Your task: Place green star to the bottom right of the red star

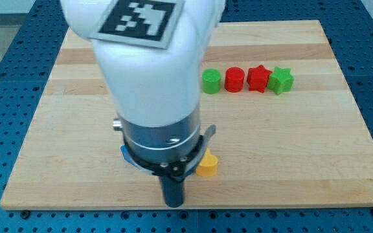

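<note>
The green star (pixel 281 80) lies on the wooden board (pixel 290 149), touching the right side of the red star (pixel 258 78). Both sit in a row at the view's upper right. My rod hangs from the white arm at the view's bottom centre, and my tip (pixel 174 204) is near the board's bottom edge, far below and left of the two stars. It touches no block that I can see.
A red cylinder (pixel 234 80) and a green cylinder (pixel 212 81) continue the row to the left of the red star. A yellow block (pixel 207 166) lies just right of the rod. A blue block (pixel 127 156) peeks out behind the arm.
</note>
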Controlling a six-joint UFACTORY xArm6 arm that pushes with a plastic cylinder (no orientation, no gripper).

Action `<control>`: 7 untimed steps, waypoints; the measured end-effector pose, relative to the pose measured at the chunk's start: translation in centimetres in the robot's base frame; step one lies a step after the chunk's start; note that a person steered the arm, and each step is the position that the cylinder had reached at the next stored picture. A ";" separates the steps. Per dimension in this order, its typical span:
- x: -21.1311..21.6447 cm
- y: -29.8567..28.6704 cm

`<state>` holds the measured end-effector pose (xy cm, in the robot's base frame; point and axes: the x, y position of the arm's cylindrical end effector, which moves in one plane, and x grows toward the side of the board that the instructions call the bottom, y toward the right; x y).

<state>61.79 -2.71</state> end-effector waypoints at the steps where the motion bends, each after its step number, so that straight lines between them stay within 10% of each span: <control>1: -2.1 0.6; 3: -4.5 16.3; 5: -16.2 29.0; 7: -26.1 31.0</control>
<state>35.71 28.29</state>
